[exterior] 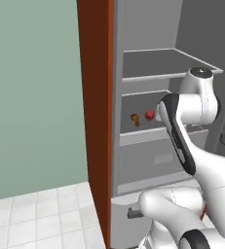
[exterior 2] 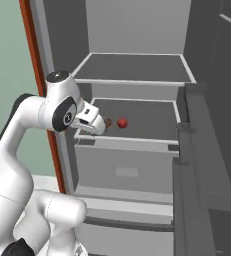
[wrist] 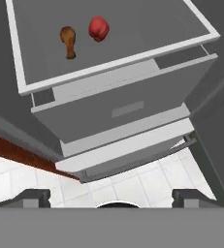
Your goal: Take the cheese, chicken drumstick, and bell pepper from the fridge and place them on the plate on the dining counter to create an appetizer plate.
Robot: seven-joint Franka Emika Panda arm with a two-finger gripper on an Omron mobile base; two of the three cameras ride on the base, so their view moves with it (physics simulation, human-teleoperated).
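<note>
The fridge [exterior: 148, 63] stands open, and on its middle grey shelf [wrist: 147, 29] the brown chicken drumstick [wrist: 69, 41] lies just left of the red bell pepper [wrist: 98, 28]. Both also appear in the base views: drumstick [exterior: 135, 119] [exterior 2: 107, 122], pepper [exterior: 149, 115] [exterior 2: 122, 122]. My gripper [wrist: 112, 197] is open and empty, its fingertips [wrist: 36, 196] wide apart. It hovers above and in front of the shelf, looking down on it. In the right base view the hand [exterior 2: 91, 119] sits at the shelf's left front corner, close to the drumstick. The cheese, the plate and the dining counter are out of view.
A grey drawer front [wrist: 128, 109] sits under the shelf, with a lower drawer [exterior 2: 127, 207] beneath it. The open fridge door [exterior 2: 207, 150] stands to the right. A red-brown cupboard panel [exterior: 97, 97] borders the fridge on the left, beside a green wall [exterior: 31, 97] and white floor tiles [exterior: 36, 214].
</note>
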